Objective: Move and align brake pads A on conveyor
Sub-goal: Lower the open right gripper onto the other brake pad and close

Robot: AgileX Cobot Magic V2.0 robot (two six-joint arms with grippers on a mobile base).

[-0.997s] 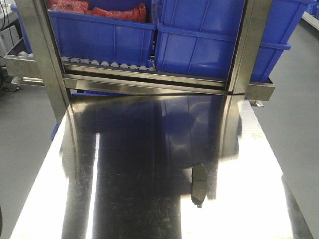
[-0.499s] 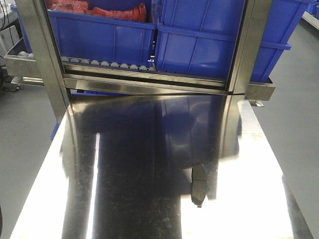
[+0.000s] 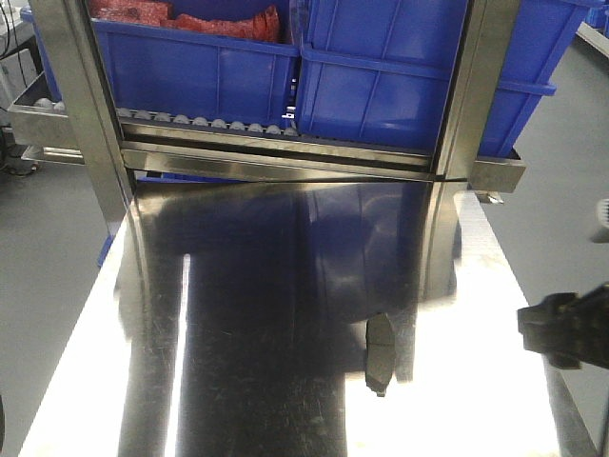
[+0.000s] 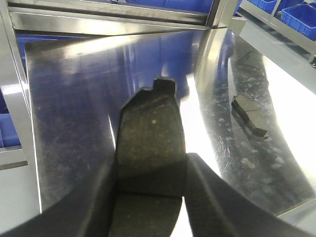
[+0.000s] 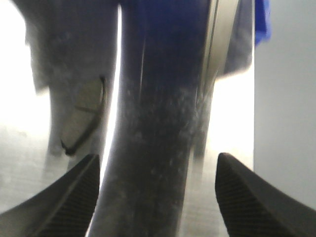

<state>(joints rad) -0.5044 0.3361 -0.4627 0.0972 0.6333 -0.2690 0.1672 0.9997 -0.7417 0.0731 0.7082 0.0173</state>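
The left pincer pinches one flat dark grey brake pad above the shiny steel surface. A second dark grey pad lies on it toward 5 o'clock. The right pincer, spread wide, hovers at that pad's 3 o'clock.

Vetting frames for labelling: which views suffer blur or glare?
Right wrist view: blurred throughout, steel table blown white at left, loose brake pad soft. Left wrist view: sharp on the held brake pad, glare patch at right. Front view: sharp, one bright streak at left.
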